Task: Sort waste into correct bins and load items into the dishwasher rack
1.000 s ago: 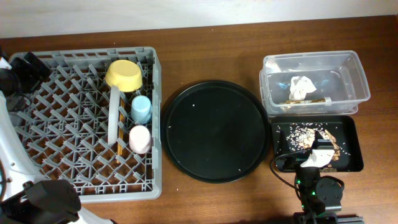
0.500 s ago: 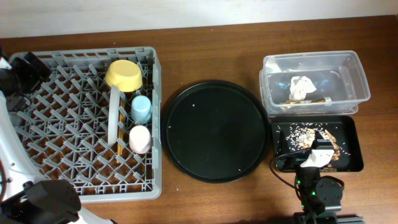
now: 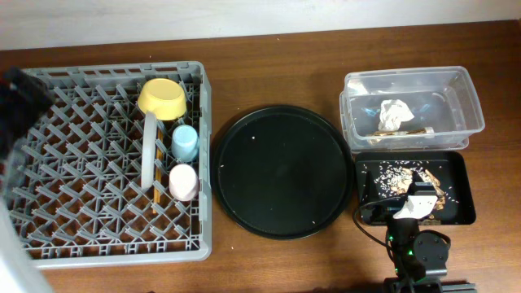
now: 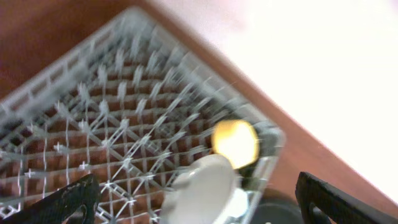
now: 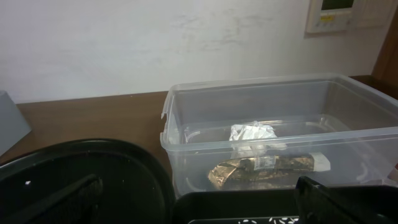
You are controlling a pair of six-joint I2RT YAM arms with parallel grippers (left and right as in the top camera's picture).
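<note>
The grey dishwasher rack holds the yellow bowl, the plate on edge, the blue cup, the pink cup and the chopsticks. The clear tub holds the white tissue and the wrapper. The black tray holds the food scraps. My left gripper is open and empty above the rack, facing the bowl and plate; this view is blurred. My right gripper is open and empty, facing the tub with the tissue and wrapper.
A big round black tray lies between the rack and the bins, and also shows in the right wrist view. My right arm sits at the black tray's front edge. My left arm is a blurred streak at the left edge.
My left arm has swung quickly; it now shows only as a blur at the left edge. The right arm and all objects have not moved.
</note>
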